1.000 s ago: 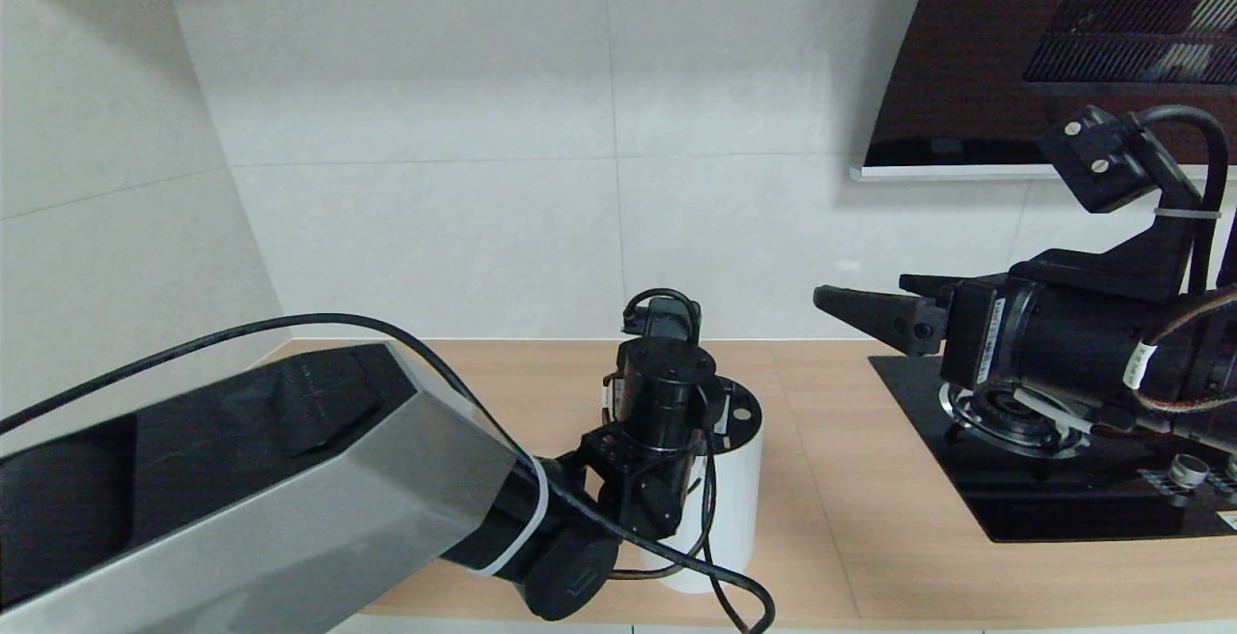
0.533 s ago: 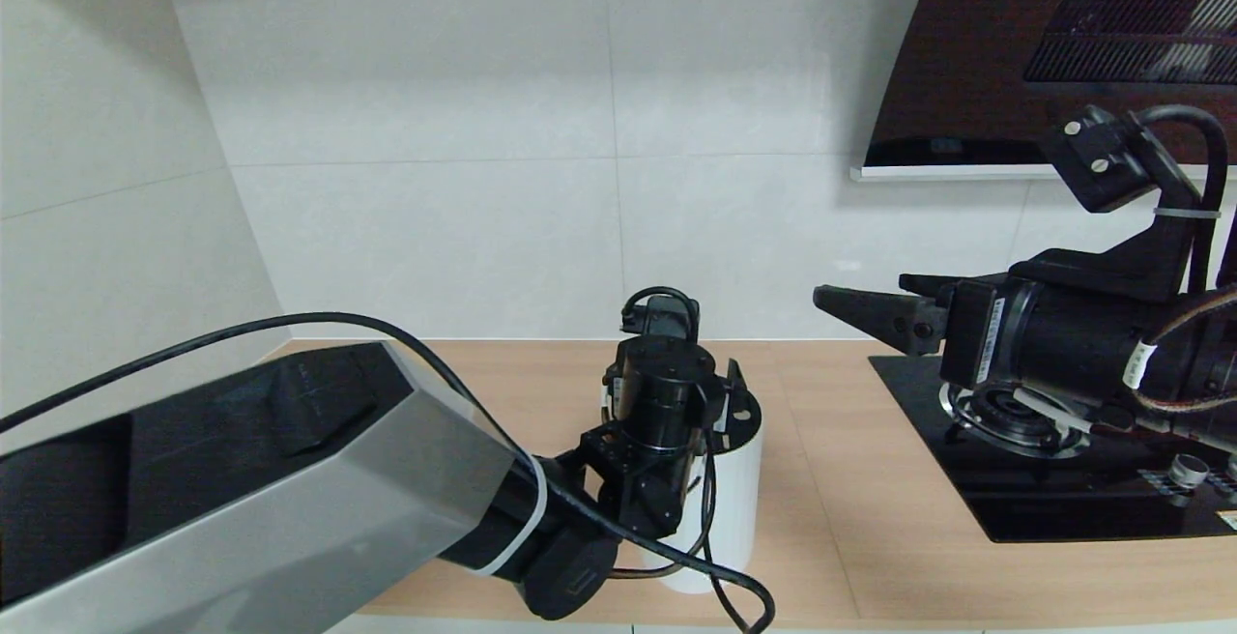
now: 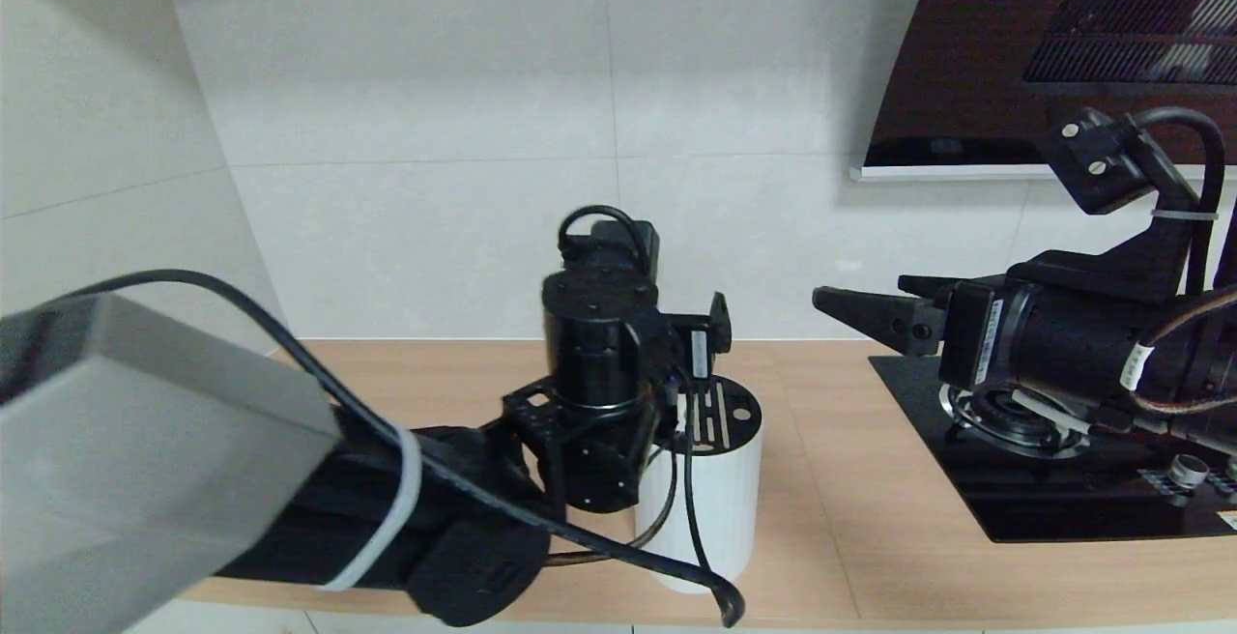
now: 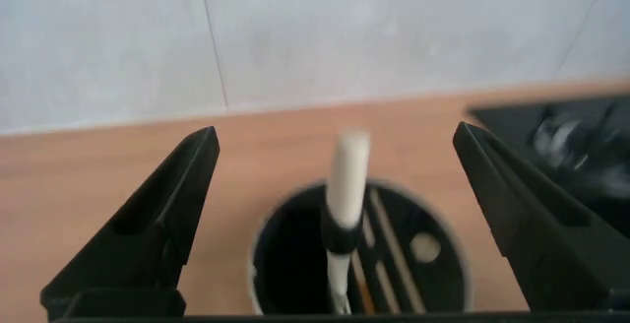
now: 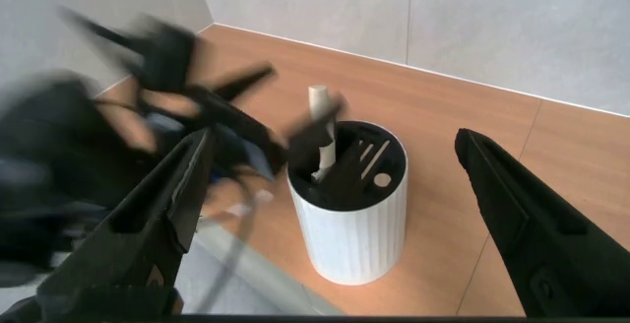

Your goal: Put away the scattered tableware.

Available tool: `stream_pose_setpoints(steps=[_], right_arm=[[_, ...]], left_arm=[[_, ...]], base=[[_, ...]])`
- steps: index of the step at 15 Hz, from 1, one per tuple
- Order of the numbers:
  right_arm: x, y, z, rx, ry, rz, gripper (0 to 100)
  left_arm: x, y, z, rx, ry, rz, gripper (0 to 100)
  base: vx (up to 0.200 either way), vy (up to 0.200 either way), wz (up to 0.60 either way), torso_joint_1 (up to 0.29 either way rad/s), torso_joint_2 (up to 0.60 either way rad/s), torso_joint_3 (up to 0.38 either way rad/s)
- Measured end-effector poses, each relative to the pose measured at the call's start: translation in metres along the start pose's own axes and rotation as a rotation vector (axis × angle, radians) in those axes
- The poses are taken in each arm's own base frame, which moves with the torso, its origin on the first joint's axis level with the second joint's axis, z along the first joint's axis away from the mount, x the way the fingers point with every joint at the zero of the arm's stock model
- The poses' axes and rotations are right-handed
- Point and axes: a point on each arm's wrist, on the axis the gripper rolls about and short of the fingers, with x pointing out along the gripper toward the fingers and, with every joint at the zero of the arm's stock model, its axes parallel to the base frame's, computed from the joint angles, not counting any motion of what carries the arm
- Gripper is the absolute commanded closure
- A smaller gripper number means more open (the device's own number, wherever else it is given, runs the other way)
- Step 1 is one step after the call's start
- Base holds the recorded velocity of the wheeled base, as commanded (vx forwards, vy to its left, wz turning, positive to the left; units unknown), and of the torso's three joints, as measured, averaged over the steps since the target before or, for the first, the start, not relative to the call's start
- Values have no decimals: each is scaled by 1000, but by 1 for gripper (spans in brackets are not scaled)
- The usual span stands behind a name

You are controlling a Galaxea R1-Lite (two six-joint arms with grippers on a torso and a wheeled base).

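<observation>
Left gripper [image 4: 335,136] had lifted up off the white holder [image 3: 710,489] on the counter, its fingers spread wide and empty, leaving the white-handled utensil [image 4: 345,200] standing inside the holder, so that piece looked put away, arm free for the next.

This was a kitchen. A black glass cooktop [image 3: 1063,513] sat sunk into the pale wood table [image 3: 850,537], with a ringed gas burner [image 3: 1010,414] and a metal knob [image 3: 1189,470] on it — and a dark slanted range hood [image 3: 966,64] hung on the wall above. Large glossy white tiles [image 3: 435,131] covered the walls. A white ribbed utensil holder [image 3: 720,508] with a slotted black top stood on the table near the cooktop.
</observation>
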Motion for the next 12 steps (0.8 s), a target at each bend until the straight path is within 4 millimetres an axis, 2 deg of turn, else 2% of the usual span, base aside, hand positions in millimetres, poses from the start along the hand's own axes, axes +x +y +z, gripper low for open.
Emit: stream_pose_setpoints(steps=[3, 6, 9, 12], right_arm=[[0, -5, 2, 4, -14, -31, 0], [-7, -11, 7, 9, -56, -82, 0], [-38, -20, 6, 14, -106, -154, 0], [-92, -26, -5, -66, -170, -196, 0]], left_arm=[[-32, 29, 47, -20, -78, -27, 0], [-72, 69, 76, -6, -133, -57, 0], [-118, 116, 87, 8, -162, -30, 0], [-168, 160, 85, 47, -158, 68, 0]], base=[[0, 0, 0, 0, 0, 0], [0, 0, 0, 0, 0, 0], [0, 0, 0, 0, 0, 0], [0, 0, 0, 0, 0, 0]])
